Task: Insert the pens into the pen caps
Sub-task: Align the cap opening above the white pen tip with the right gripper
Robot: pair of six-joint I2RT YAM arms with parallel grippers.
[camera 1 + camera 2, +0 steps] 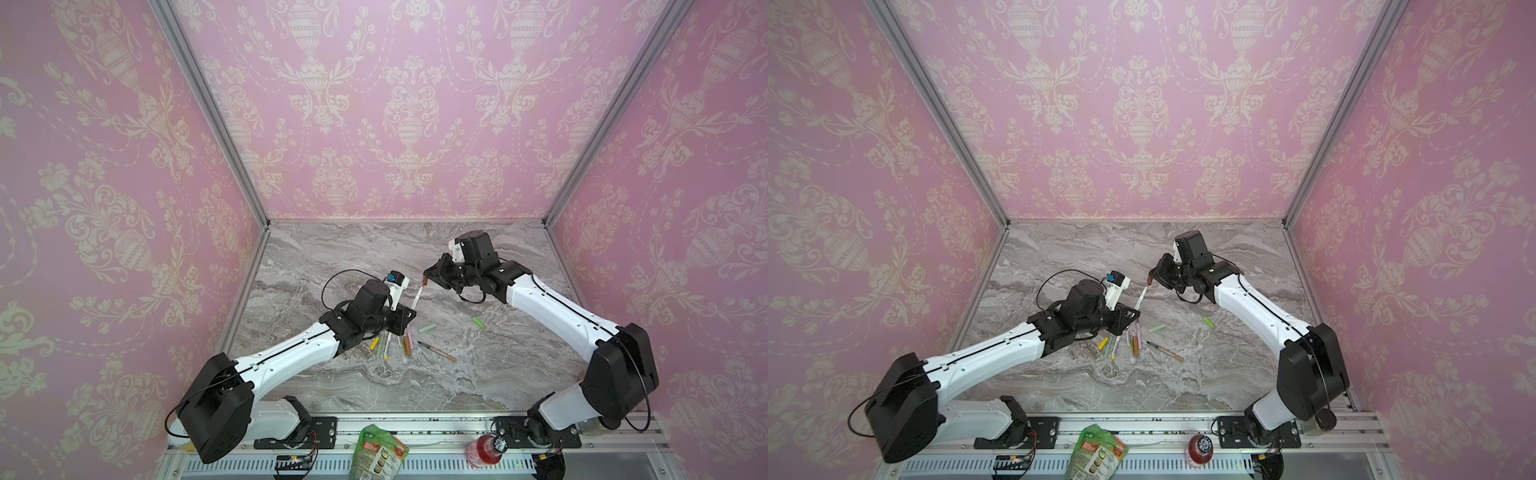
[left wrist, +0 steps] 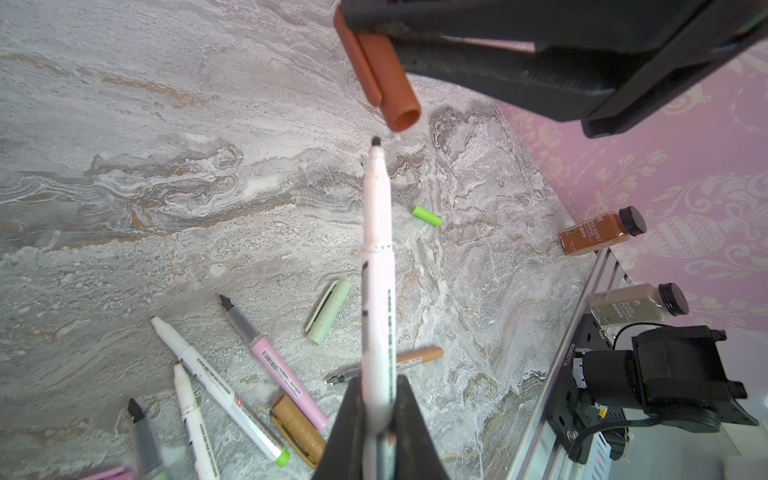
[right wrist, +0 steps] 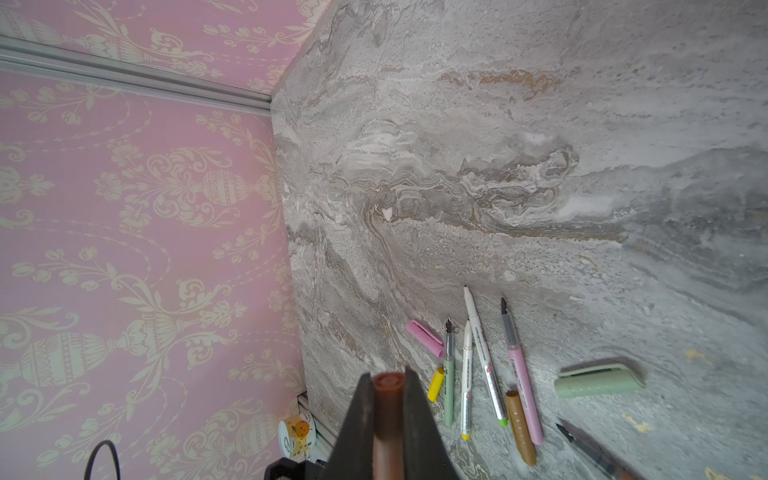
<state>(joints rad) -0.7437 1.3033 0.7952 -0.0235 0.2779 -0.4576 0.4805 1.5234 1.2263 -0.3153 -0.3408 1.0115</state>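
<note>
Since both arms have something in hand, it all comes down to one little gap: the left pincer is clamped tight on the lower barrel of a white pen, and the right pincer is squeezed onto a brown pen cap. Both are held up in the air over the marble counter, meeting roughly between the two arms in both top views. From the left wrist view the pen's dark tip sits just short of the cap's open mouth, close but not touching, and the mouth is a bit off to one side of the tip. The pen's long axis runs straight out from the left pincer toward the right one, but the cap is tilted across it, so the two axes aren't lined up yet. My guess is the cap needs swinging round to face the tip before anyone pushes. Neither arm is really nearer, they meet in the middle. The pen is slim and white with dark print down the barrel, tapering to a fine black nib, and the cap is a stubby rusty-brown tube with a clip along one side. Loose on the counter below are a pink pen, a tan pen, a pale green cap and a lime green cap.
</note>
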